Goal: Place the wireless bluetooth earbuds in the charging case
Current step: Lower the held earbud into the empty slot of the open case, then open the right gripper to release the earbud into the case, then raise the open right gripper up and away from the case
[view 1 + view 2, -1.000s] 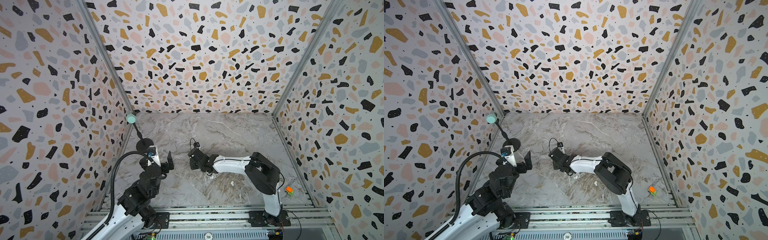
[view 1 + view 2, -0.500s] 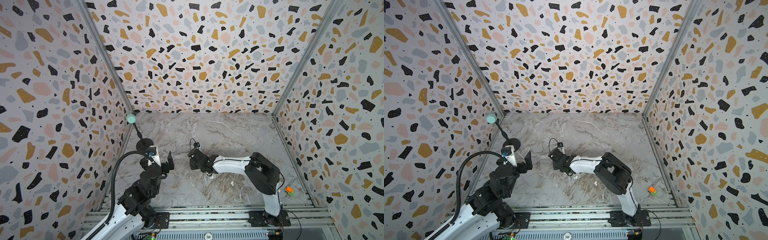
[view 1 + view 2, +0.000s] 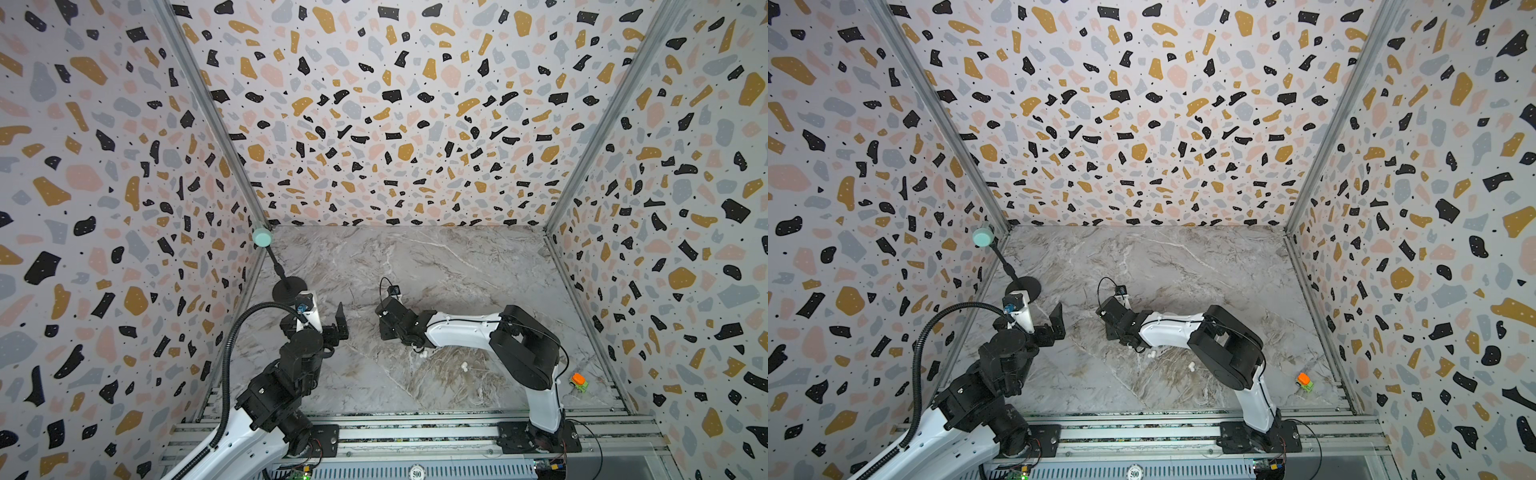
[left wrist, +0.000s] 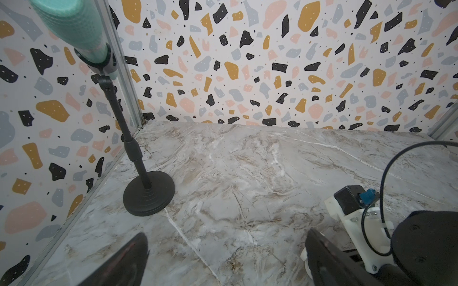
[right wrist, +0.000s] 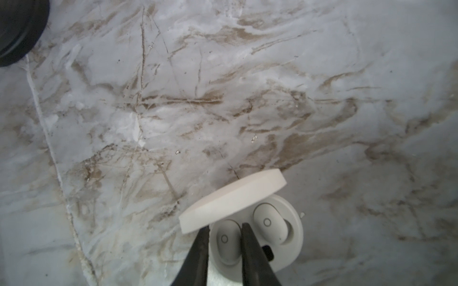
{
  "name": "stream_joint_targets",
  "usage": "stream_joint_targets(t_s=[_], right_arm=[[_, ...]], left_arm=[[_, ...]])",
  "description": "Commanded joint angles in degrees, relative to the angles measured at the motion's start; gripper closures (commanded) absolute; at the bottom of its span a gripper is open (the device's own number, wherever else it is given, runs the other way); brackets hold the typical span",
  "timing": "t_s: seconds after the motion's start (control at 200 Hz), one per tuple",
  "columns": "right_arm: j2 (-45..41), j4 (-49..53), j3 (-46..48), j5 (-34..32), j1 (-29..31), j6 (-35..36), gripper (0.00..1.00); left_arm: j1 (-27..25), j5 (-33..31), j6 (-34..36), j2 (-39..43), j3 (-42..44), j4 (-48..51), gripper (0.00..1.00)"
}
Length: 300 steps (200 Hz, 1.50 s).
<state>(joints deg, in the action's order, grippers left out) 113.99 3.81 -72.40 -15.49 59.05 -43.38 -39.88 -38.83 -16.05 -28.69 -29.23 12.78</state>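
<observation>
- Right wrist view: the case (image 5: 295, 235) lies on the table (image 5: 223, 99) with its lid (image 5: 233, 198) tipped up, leaving the wells open from above. Two buds (image 5: 269, 222) sit in those wells.
- The right gripper (image 5: 225, 226) points down into the case, its fingers (image 5: 250, 255) astride one bud. The other bud lies just outside them.
- The fingers are parted a little and a sliver of case shows between one finger and the bud. I judge the bud let go and seated rather than pinched.
- In both top views the case is hidden under the right gripper. Two loose buds (image 3: 423, 353) lie on the table near it at about 5 o'clock, probably still to be stowed.
- The left gripper (image 3: 328, 322) hangs at 9 o'clock, well apart, fingers spread wide and empty, apparently kept clear.
</observation>
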Motion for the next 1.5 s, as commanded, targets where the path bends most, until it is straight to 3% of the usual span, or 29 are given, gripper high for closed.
stream_joint_targets(t_s=[0.0, 0.661, 0.816, 0.931, 1.307, 1.497], right_arm=[[-2.9, 1.2, 0.9, 0.0, 0.5, -1.0, 0.74], [-11.0, -1.5, 3.6, 5.1, 0.7, -2.6, 0.66], [-16.4, -3.2, 6.4, 4.5, 0.5, 1.1, 0.34], [-19.1, -4.4, 8.1, 5.3, -0.9, 3.9, 0.21], [-12.7, 6.9, -0.9, 9.4, -8.7, 9.5, 0.2], [-8.2, 10.2, -6.1, 10.3, -9.6, 11.9, 0.19]], left_arm=[[0.3, 0.1, 0.3, 0.2, -0.3, -2.5, 0.0], [0.3, 0.2, 0.4, 0.6, -0.3, -2.3, 0.0], [0.3, 0.2, 0.4, 0.6, -0.3, -2.3, 0.0], [0.3, 0.2, 0.4, 0.5, -0.3, -2.2, 0.0], [0.3, 0.3, 0.4, -0.5, -0.4, -2.1, 0.0], [0.3, 0.8, 0.3, -1.1, -0.5, -2.2, 0.0]])
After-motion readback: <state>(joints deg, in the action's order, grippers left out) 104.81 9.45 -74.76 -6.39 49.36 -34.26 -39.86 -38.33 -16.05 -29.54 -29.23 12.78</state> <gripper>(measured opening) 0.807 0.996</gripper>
